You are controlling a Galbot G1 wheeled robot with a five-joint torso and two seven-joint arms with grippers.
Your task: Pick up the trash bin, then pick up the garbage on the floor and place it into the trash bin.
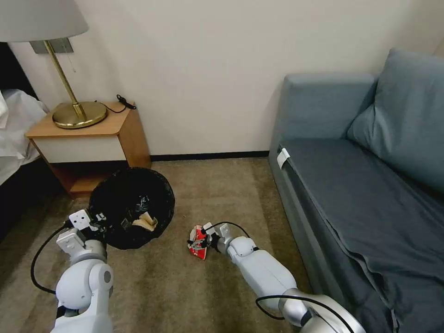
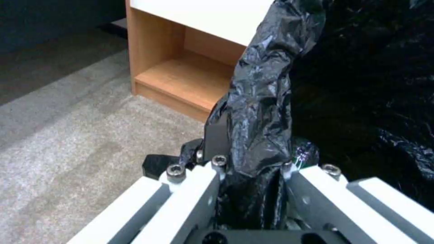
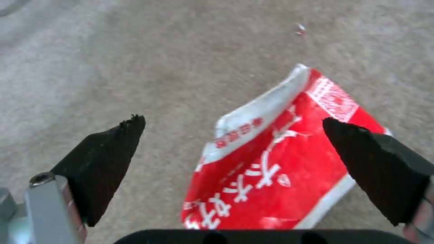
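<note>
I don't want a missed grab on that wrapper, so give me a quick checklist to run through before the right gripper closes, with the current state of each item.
1. Right gripper open: ok, fingers spread wide.
2. Red-and-white wrapper between the fingers: not ok, it lies off centre, toward one fingertip.
3. Wrapper free of other litter: ok, bare carpet around it.
4. Left gripper holding the trash bin: ok, shut on the black bag at the rim.
5. Bin opening reachable: ok, it faces up beside the wrapper in the head view.
6. Fingertips low enough to pinch: cannot tell.
</note>
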